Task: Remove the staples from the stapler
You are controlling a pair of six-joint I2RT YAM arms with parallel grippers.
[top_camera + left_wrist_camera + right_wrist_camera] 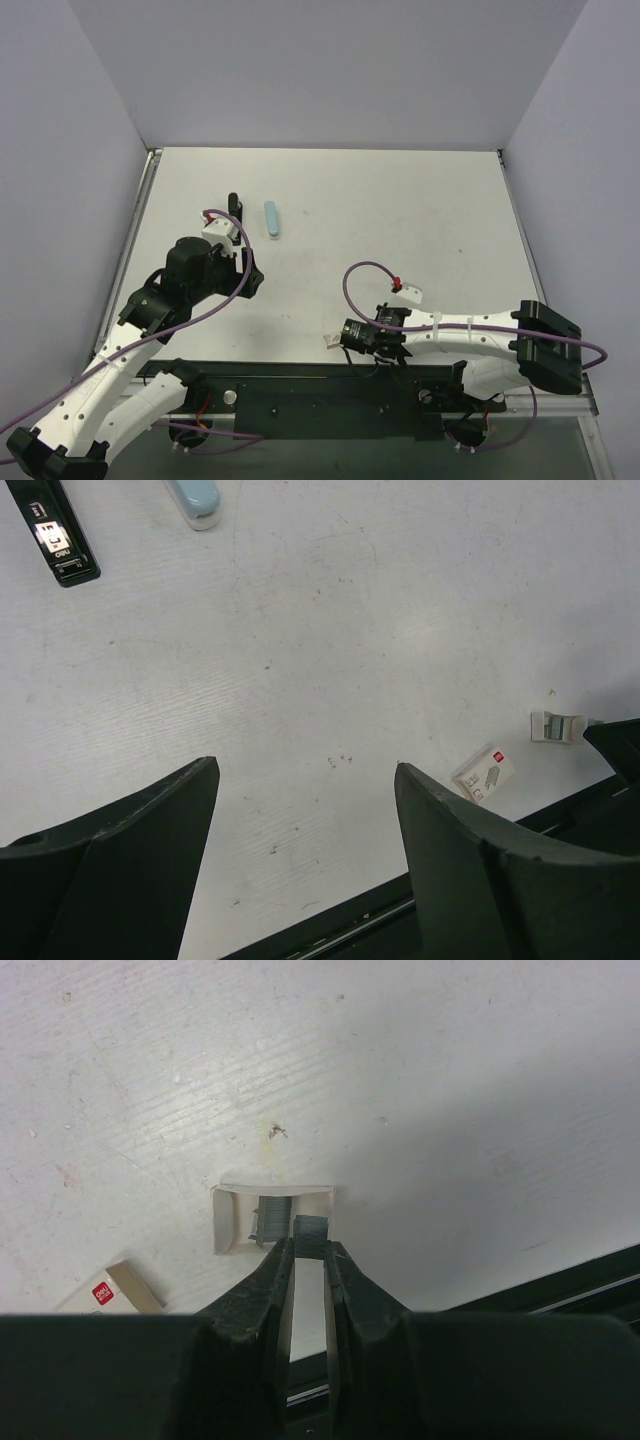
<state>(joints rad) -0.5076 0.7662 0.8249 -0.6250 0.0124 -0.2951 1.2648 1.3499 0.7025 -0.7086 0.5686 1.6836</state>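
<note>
A black stapler point(234, 208) lies at the table's far left, also in the left wrist view point(60, 540). A light-blue stapler-like piece point(271, 220) lies beside it, apart from it. My right gripper point(311, 1243) is shut on a dark strip of staples point(312, 1232) at the near table edge point(338, 340). It holds the strip just over a small open white card tray point(228, 1222) that holds more staples point(268, 1216). My left gripper point(305, 780) is open and empty above bare table, near the stapler point(252, 280).
A small staple box with a red label point(108, 1290) lies next to the tray; box point(485, 773) and tray point(555, 725) also show in the left wrist view. The black rail of the table's near edge point(560, 1285) runs just behind my right gripper.
</note>
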